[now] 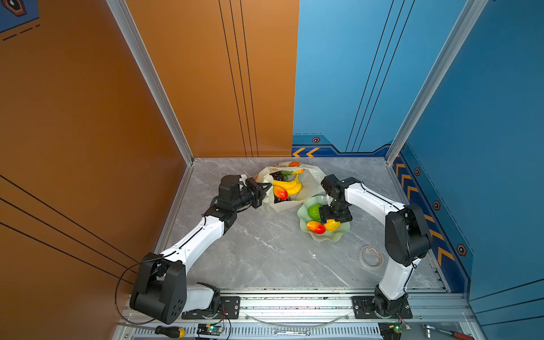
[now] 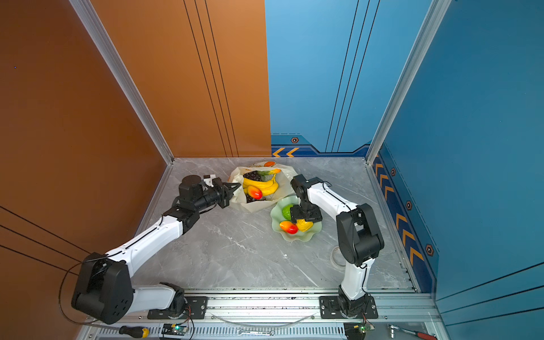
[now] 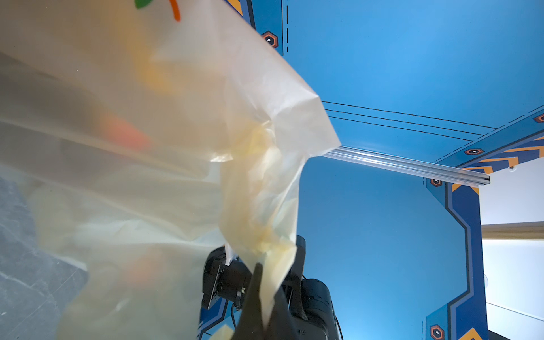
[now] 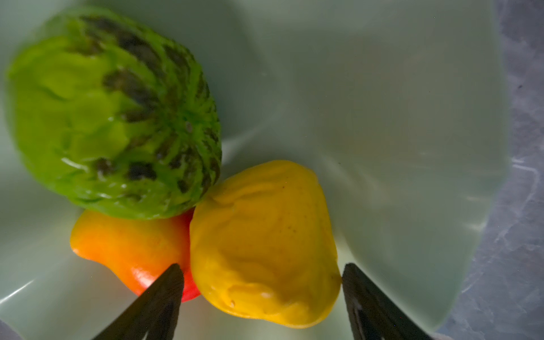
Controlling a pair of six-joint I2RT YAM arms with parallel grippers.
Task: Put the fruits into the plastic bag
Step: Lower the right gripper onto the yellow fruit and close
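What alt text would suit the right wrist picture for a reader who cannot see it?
Close-up: the right tool stands open, its two black tips either side of a yellow lumpy fruit in a pale green dish. A bumpy green fruit and a red-yellow mango sit close beside it.

A: How does the left arm [image 1: 200,235] stand?
B: Stretched forward, wrist level, the left gripper [image 1: 268,186] pinched together.
A: And the right arm [image 1: 371,197]?
B: Bent at the elbow, wrist pointing down, the right gripper [image 4: 260,269] with jaws apart.
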